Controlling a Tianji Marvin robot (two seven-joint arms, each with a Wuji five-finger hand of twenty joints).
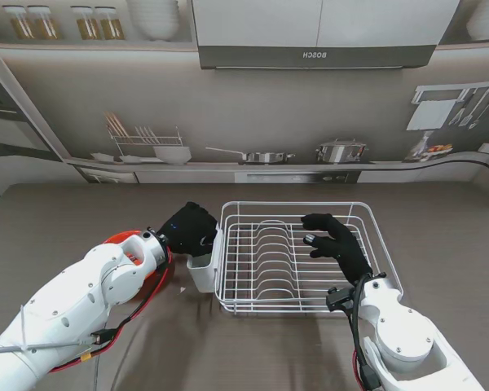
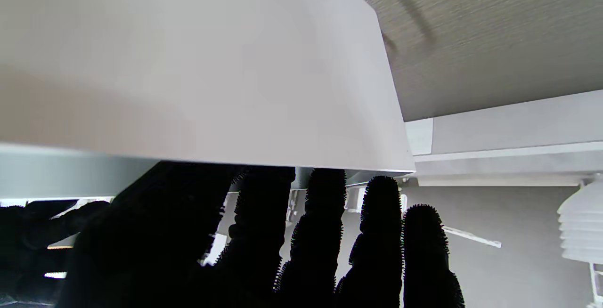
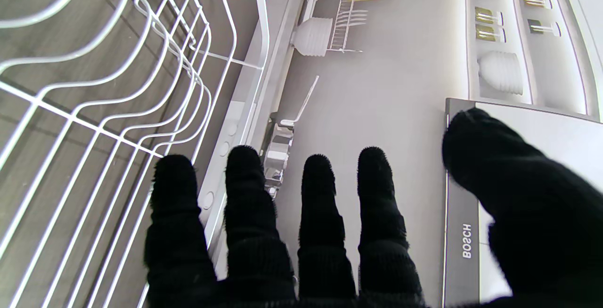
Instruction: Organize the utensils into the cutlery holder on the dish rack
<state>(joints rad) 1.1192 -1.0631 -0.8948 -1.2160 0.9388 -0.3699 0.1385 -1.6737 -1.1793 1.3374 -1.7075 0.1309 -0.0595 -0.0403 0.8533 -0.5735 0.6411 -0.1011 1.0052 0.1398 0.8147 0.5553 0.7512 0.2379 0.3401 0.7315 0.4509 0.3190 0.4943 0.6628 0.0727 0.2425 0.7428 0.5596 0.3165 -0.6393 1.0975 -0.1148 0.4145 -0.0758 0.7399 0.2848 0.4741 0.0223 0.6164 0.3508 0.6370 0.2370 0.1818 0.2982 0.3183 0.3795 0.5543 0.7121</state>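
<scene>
A white wire dish rack (image 1: 376,218) stands in the middle of the table, with nothing in its slots. The white cutlery holder (image 1: 200,274) hangs on the rack's left side. My left hand (image 1: 189,229), in a black glove, hovers right over the holder's far end. In the left wrist view its fingers (image 2: 325,232) stretch out apart along the holder's wall (image 2: 188,63), and no utensil shows among them. My right hand (image 1: 336,243) is open above the rack's right part, fingers (image 3: 249,204) spread over the wires (image 3: 118,77). No utensil is plainly visible anywhere.
A tiny pale speck (image 1: 180,287) lies on the brown wood table (image 1: 65,220) just left of the holder. A red cable (image 1: 151,289) loops under my left forearm. Behind the table stands a printed kitchen backdrop (image 1: 310,55).
</scene>
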